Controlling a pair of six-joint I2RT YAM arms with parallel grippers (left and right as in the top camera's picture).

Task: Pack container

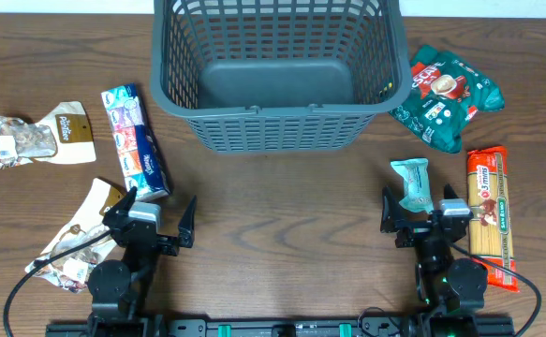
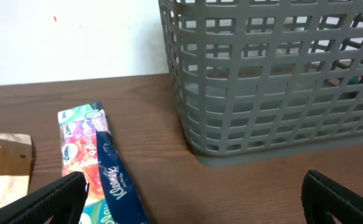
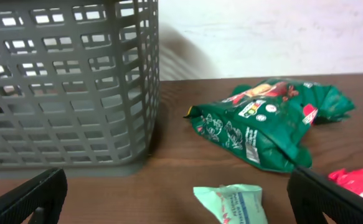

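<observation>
Two arms at the near worktop (image 1: 282, 201) edge in the overhead view: left pincer (image 1: 155, 213) and right pincer (image 1: 419, 208), both with fingers spread wide and gripping nothing. Container (image 1: 277, 131) stands upright at far centre, with the tissue pack (image 1: 135, 140) to its left and the green snack bag (image 1: 446, 94) to its right.
Left wrist: container wall ahead-right; tissue pack runs down toward the left finger (image 2: 50, 199).
Right wrist: container at left, green snack bag at right. Small teal packet (image 3: 231, 202) lies low between the fingers, possibly untouched.

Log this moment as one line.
phase: pre-grasp | container: empty | left claw: open, holding nothing | right claw: open, teal packet just ahead | packed: none
</observation>
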